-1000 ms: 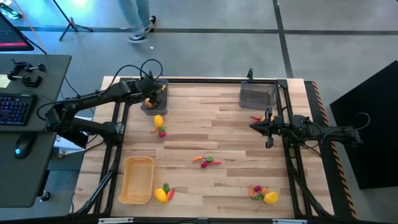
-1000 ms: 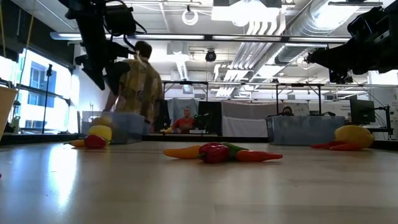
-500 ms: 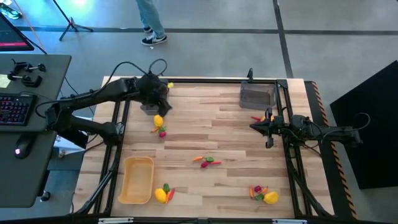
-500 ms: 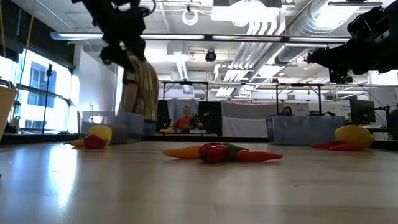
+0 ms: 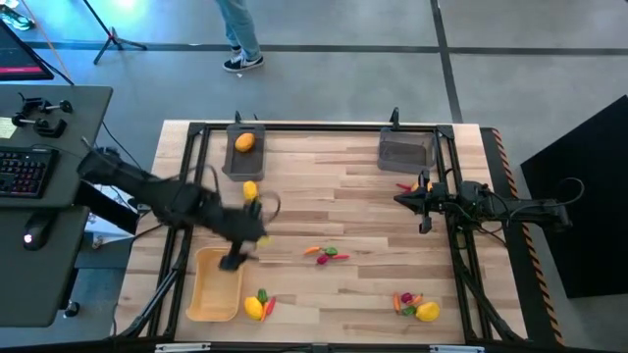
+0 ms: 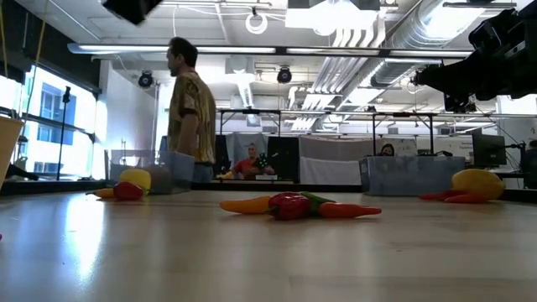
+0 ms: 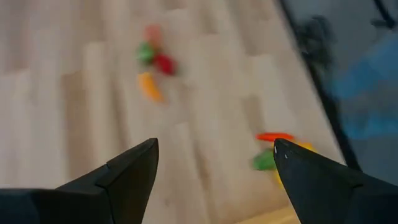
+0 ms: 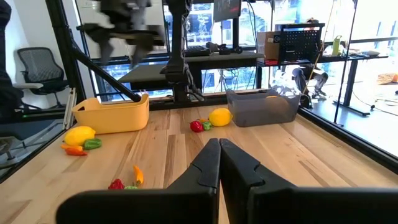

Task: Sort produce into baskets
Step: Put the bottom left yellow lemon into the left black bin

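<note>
My left gripper hangs open with nothing between its fingers, above the far end of the tan tray. An orange fruit lies in the far-left dark bin. A yellow fruit rests on the table just in front of that bin. Produce clusters lie at the centre, beside the tray and near right. My right gripper waits shut at the right side, level, in front of the far-right dark bin.
A red piece lies on the table by the right bin. A black frame runs round the table. A person stands beyond the far edge. A desk with a keyboard stands off the table's left.
My left gripper has swung away from the far-left bin toward the near edge, rolling as it went, and now hangs over the tray's far end. The orange fruit lies uncovered in that bin. The person behind the table has shifted only slightly.
</note>
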Action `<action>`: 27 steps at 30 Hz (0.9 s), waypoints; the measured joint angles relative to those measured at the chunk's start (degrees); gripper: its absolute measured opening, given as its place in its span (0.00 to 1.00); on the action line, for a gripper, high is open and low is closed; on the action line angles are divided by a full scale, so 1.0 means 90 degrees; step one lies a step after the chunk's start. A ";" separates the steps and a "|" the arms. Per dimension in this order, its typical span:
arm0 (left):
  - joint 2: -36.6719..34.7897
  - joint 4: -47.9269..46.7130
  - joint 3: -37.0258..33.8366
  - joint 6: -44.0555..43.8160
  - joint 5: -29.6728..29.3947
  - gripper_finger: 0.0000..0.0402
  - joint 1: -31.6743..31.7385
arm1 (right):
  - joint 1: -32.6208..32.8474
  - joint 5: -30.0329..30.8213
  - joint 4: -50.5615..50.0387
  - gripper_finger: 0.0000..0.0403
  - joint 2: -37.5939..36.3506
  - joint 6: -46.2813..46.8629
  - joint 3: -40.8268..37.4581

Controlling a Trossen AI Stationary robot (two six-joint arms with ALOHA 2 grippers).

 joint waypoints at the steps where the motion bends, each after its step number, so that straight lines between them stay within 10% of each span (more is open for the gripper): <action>1: 0.0047 0.0076 0.0000 0.0109 -0.0033 0.76 -0.0241 | 0.0001 0.0000 -0.0002 0.00 0.0000 -0.0002 -0.0001; 10: 0.1210 0.0903 0.0139 -0.0006 -0.0338 0.76 -0.1684 | 0.0001 0.0002 0.0000 0.00 0.0000 -0.0002 0.0001; 27: 0.4007 -0.0457 0.1710 -0.0481 -0.0165 0.76 -0.2293 | 0.0002 0.0002 0.0000 0.00 0.0000 -0.0002 -0.0001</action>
